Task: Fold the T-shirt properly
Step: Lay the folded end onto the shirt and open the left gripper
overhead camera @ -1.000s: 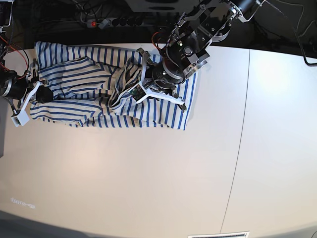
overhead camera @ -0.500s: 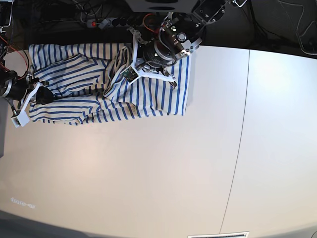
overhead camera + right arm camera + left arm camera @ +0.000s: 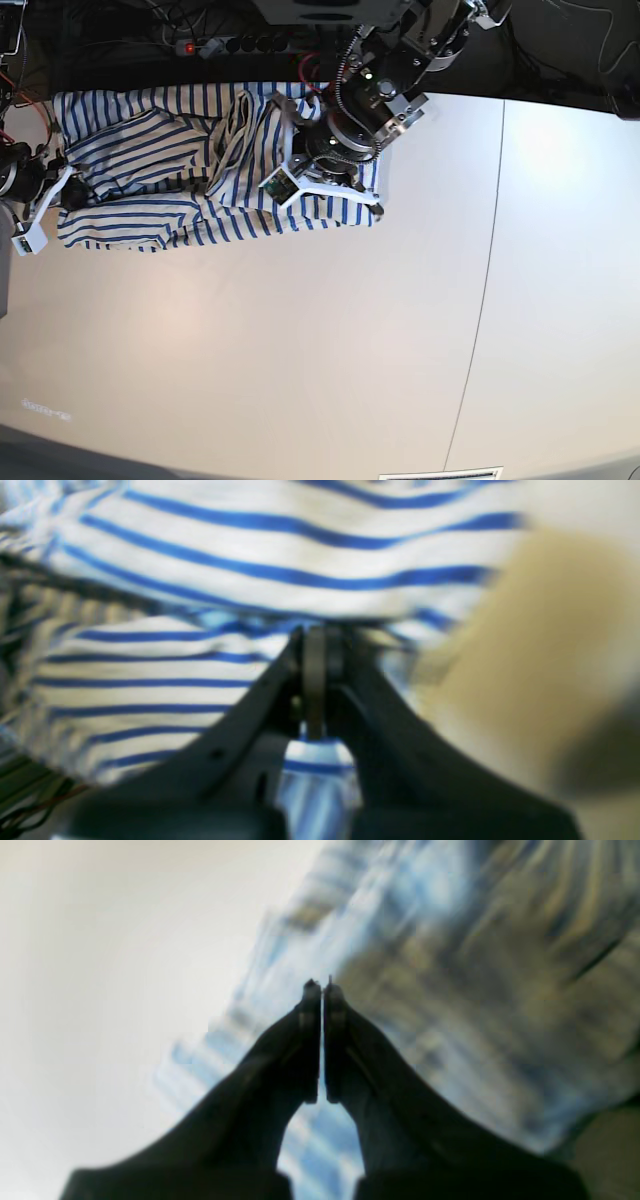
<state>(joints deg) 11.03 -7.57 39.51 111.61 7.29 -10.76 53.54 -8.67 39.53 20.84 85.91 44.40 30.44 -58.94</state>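
Observation:
The T-shirt [image 3: 170, 170], white with thin blue stripes, lies crumpled along the table's back left edge. My left arm [image 3: 345, 140] hangs over its right half, where folds gather under the wrist. In the left wrist view my left gripper [image 3: 322, 985] is shut, its tips against the blurred T-shirt [image 3: 450, 965]; the pinch itself is hard to make out. My right gripper [image 3: 72, 194] sits at the shirt's left edge. The right wrist view shows my right gripper [image 3: 315, 635] shut on a bunched fold of the T-shirt [image 3: 250, 555].
The shirt lies on a pale table [image 3: 300, 350] with a seam [image 3: 490, 270] running front to back on the right. Behind the back edge are a power strip [image 3: 185, 47] with a red light and loose cables. Red wires hang at the far left.
The left arm swung up to the back edge, then came slightly down and right. The shirt shifted toward the back edge and bunched up more. The right gripper shifted a little.

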